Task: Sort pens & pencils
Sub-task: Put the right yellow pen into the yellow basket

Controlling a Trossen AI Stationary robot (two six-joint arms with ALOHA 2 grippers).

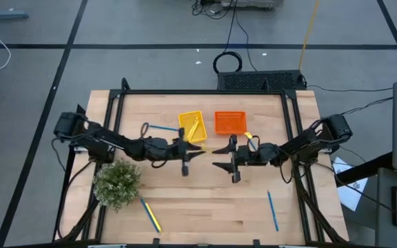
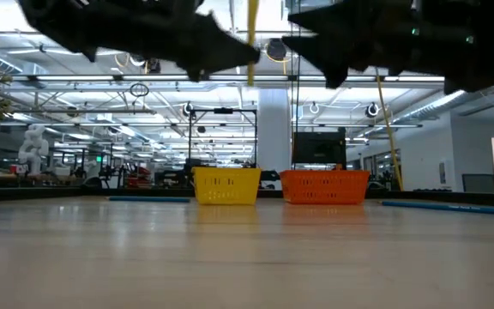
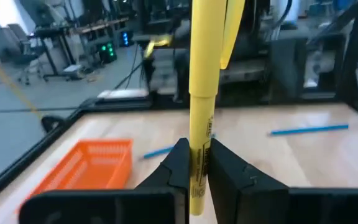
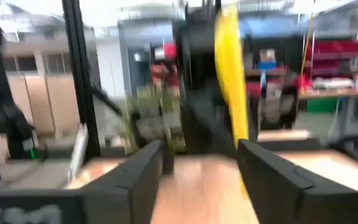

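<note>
From above, the yellow pen (image 1: pixel 211 149) between the two arms is nearly hidden by them, over mid-table before the yellow tray (image 1: pixel 191 127) and orange tray (image 1: pixel 229 122). The left gripper (image 3: pixel 197 167) is clamped on it; the right gripper (image 4: pixel 199 163) stands spread, the pen beyond its fingertips

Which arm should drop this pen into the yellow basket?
Left. Its tool is shut on the pen, just beside the yellow basket; the right tool stands open, holding nothing.
</note>
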